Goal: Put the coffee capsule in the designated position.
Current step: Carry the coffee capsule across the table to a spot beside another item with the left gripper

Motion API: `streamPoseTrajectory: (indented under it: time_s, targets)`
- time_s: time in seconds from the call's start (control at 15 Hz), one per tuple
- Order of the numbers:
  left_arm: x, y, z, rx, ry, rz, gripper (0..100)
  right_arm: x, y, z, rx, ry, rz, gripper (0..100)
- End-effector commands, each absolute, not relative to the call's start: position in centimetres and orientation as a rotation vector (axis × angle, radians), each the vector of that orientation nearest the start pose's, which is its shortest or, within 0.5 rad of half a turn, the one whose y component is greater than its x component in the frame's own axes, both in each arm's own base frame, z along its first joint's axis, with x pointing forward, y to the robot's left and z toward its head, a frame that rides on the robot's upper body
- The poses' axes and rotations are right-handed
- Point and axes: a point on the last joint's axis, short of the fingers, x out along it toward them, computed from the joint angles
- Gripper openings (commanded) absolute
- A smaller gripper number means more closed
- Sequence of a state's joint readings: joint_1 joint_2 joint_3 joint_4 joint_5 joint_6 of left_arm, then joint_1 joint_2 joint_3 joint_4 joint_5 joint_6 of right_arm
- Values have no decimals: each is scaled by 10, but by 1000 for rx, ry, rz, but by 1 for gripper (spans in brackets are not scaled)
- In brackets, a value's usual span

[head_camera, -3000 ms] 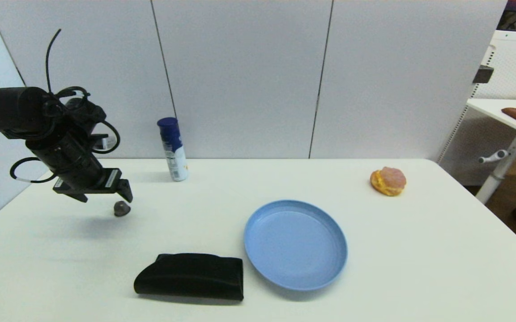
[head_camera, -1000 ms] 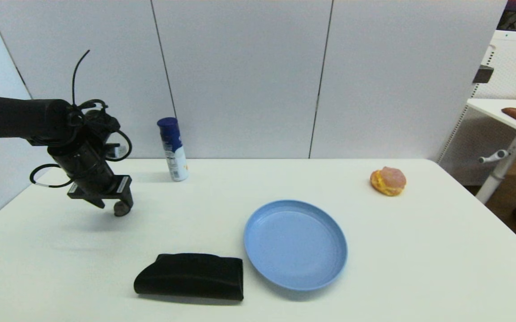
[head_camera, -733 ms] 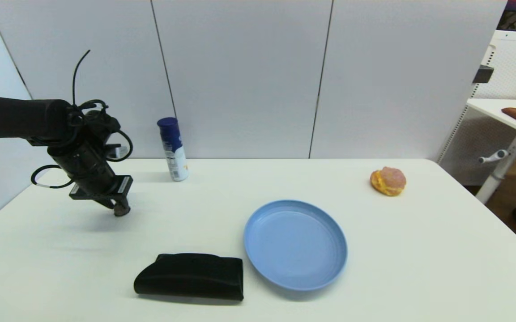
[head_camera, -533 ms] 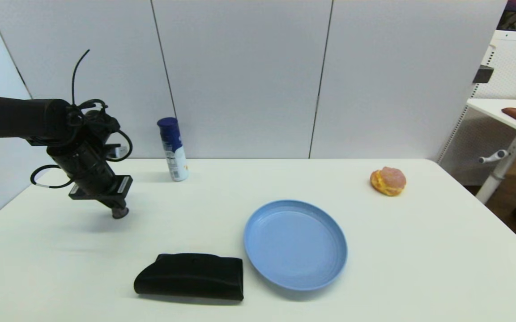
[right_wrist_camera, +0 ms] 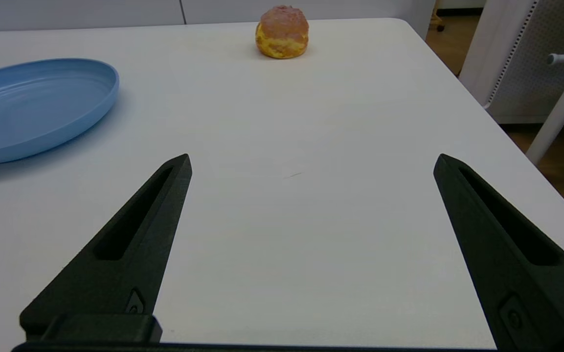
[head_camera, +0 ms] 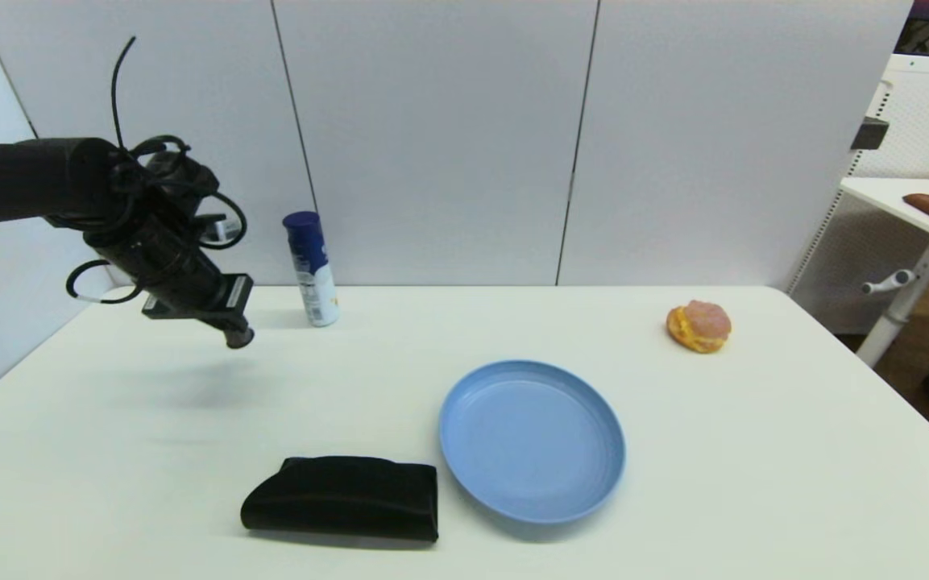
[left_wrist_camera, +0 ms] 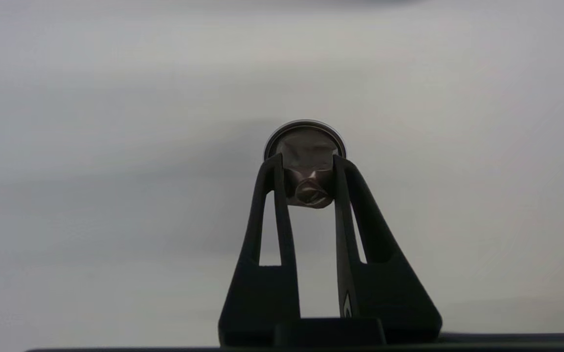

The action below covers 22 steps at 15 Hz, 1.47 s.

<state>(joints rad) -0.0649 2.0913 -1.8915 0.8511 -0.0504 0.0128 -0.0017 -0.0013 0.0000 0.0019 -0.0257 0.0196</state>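
Observation:
The coffee capsule, a small dark grey-brown dome with a flared rim, is pinched between the two black fingers of my left gripper. In the head view that gripper hangs above the far left of the white table, left of the spray can, and the capsule shows only as a dark tip there. My right gripper is out of the head view; its own view shows the fingers spread wide over bare tabletop, holding nothing.
A blue-and-white spray can stands at the back left. A folded black cloth lies near the front edge beside a blue plate. A pink-and-yellow bun sits at the far right. The table's right edge is near my right gripper.
My left gripper came down over the capsule, shut on it and has now lifted it off the table, moving up and slightly right. Nothing else on the table moved.

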Motion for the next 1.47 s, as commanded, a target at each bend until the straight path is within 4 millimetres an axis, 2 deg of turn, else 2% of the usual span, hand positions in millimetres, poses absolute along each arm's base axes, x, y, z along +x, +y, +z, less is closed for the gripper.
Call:
streamPoseTrajectory:
  time_s: [0.07, 0.33, 0.47, 0.6, 0.8, 1.07, 1.47]
  targets:
    - [406, -109, 215, 2, 864, -312, 0, -23, -1, 75, 20, 1, -28, 100]
    - [400, -200, 184, 47, 840, -490, 0, -23, -1, 75, 20, 1, -28, 100]
    - [396, -232, 175, 64, 799, -557, 0, -23, -1, 75, 20, 1, -28, 100]
    - [393, -253, 170, 69, 751, -603, 0, -23, -1, 75, 20, 1, -28, 100]
    - [391, -271, 167, 67, 690, -644, 0, -23, -1, 75, 20, 1, -28, 100]
    - [396, -284, 156, 60, 645, -665, 0, -23, -1, 75, 20, 1, -28, 100]
    - [398, -289, 144, 65, 666, -669, 0, -23, -1, 75, 20, 1, -28, 100]
